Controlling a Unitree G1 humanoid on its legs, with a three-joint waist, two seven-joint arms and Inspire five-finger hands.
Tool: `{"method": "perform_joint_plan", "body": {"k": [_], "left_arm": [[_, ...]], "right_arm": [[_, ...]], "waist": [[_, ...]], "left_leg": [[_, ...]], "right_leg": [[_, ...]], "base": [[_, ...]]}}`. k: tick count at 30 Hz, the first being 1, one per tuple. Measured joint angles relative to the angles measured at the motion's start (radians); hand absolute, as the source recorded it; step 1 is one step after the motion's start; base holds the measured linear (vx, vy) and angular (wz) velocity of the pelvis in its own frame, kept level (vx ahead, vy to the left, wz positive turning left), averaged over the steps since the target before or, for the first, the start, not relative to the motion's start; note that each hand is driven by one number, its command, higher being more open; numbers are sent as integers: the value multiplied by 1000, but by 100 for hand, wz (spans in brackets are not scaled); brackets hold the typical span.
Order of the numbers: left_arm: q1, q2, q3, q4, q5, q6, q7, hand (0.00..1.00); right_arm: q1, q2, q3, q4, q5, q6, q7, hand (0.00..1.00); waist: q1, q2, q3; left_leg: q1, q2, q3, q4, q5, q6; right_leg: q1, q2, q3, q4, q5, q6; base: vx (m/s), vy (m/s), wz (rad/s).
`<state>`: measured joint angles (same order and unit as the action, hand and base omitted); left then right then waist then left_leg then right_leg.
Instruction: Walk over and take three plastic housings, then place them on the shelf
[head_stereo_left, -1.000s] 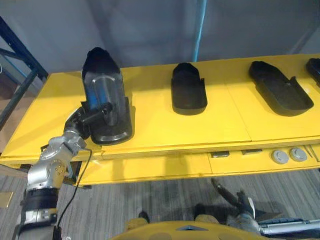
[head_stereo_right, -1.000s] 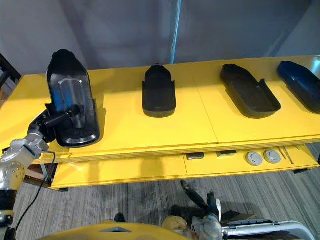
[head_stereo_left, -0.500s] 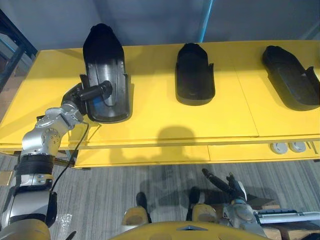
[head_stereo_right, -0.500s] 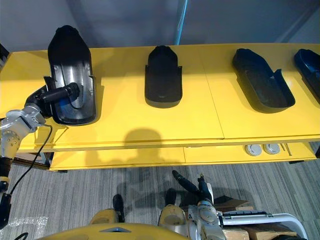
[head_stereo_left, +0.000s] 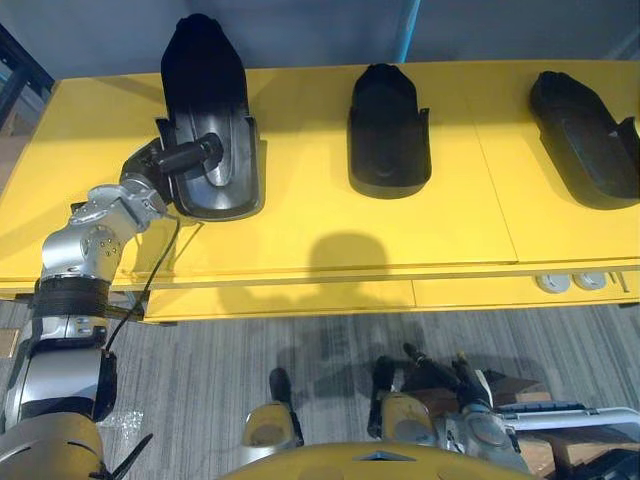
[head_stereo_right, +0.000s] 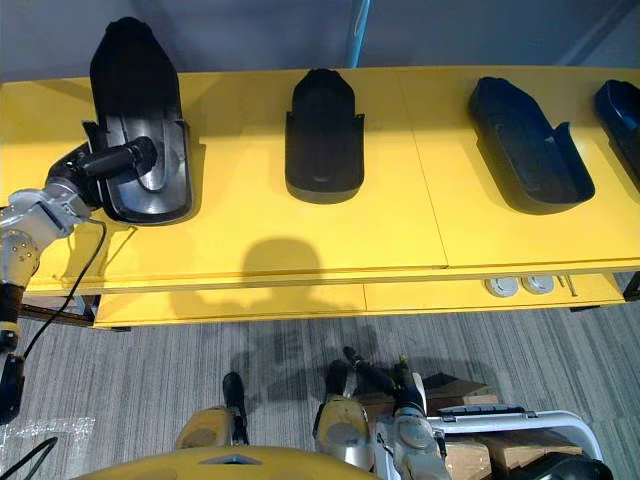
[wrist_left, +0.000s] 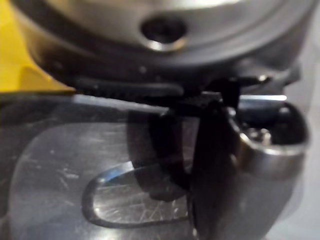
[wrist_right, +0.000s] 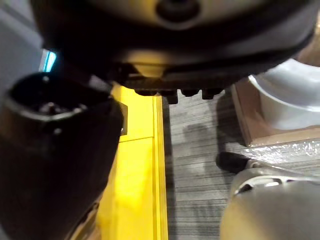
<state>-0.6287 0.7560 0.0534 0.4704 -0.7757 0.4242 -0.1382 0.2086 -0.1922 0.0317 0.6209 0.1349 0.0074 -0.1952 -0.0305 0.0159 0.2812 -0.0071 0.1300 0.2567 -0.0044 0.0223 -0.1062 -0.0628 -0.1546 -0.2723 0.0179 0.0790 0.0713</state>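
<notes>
Grip: left hand (head_stereo_left: 152, 178) is clamped on the left housing (head_stereo_left: 207, 110). Its thumb (head_stereo_left: 190, 157) lies across the hollow and the rest of the hand sits outside the left side wall, so the wall reads as pinched between them. Holding by the wall near the wide end presumably lets the hand steer the whole shell from one edge. The left wrist view, close in, shows the thumb over the shell's glossy inner face.

Right hand (head_stereo_right: 375, 372) hangs low over the floor, fingers loose, carrying nothing.

Position: left housing is held tilted, hollow side up, over the yellow shelf board (head_stereo_left: 330, 230), near the board's left end and apart from its neighbours.

Orientation: long axis runs near-to-far across the board. The narrow rounded end points away from the robot and the wide open end faces it.

Middle housing (head_stereo_left: 388, 130) lies the same way, roughly parallel. Right housing (head_stereo_left: 585, 135) is skewed, its narrow end toward the far left. A further dark housing (head_stereo_right: 622, 110) sits at the right edge.

Judgement: spacing looks deliberate, one shell per slot along the board.
</notes>
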Motion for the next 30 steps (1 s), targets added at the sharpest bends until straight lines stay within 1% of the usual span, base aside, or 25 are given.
{"method": "perform_joint_plan", "body": {"k": [3,10,11,13,14,15,19,21,30], "left_arm": [[-18,1,0,12,-1,16,-1,0],[-43,2,-1,33,-7,17,3,0],[-44,2,-1,35,-7,16,4,100],[-55,3,-1,50,-7,16,4,100],[-71,3,-4,64,-6,16,4,100],[-75,3,-4,66,-6,16,4,100],[-84,18,-2,68,-3,14,4,100],[-88,29,0,71,0,15,6,100],[-89,30,20,100,46,11,6,100]], "right_arm": [[4,0,0,0,0,0,1,100],[10,0,18,-5,0,5,2,100],[11,0,18,-5,0,5,2,100],[12,0,18,-5,22,6,-2,100],[12,0,17,-6,72,6,-5,100],[12,0,17,-8,80,6,-6,100],[11,0,17,-16,77,5,-7,100],[10,1,18,-27,77,5,-7,100],[10,12,22,-38,77,5,-7,100]], "waist": [[-1,0,0],[-2,-9,13],[-3,-9,13],[-3,-10,14],[-2,-10,20],[-3,-10,23],[-3,-11,38],[-9,-12,40],[-26,-19,50]], "left_leg": [[0,1,4,0,0,0],[0,1,6,0,0,-1],[0,1,7,0,0,-1],[-1,1,8,0,0,-1],[-1,1,8,-1,0,-1],[-1,1,9,-1,0,-1],[-2,1,20,-10,3,-3],[0,0,23,-19,10,-1],[17,1,30,-40,18,-8]], "right_leg": [[-1,1,2,0,0,0],[-2,1,5,0,0,0],[-2,1,6,0,0,0],[-5,1,8,1,0,0],[-6,1,8,3,0,0],[-6,1,9,3,0,0],[-22,2,22,13,0,0],[-27,2,25,16,0,0],[-25,4,33,17,0,0]], "base": [[7,-6,-2],[0,0,0],[0,0,0],[0,0,0],[0,0,0],[0,0,0],[-18,-1,-7],[-10,-7,-5],[-1,-2,-2]]}}
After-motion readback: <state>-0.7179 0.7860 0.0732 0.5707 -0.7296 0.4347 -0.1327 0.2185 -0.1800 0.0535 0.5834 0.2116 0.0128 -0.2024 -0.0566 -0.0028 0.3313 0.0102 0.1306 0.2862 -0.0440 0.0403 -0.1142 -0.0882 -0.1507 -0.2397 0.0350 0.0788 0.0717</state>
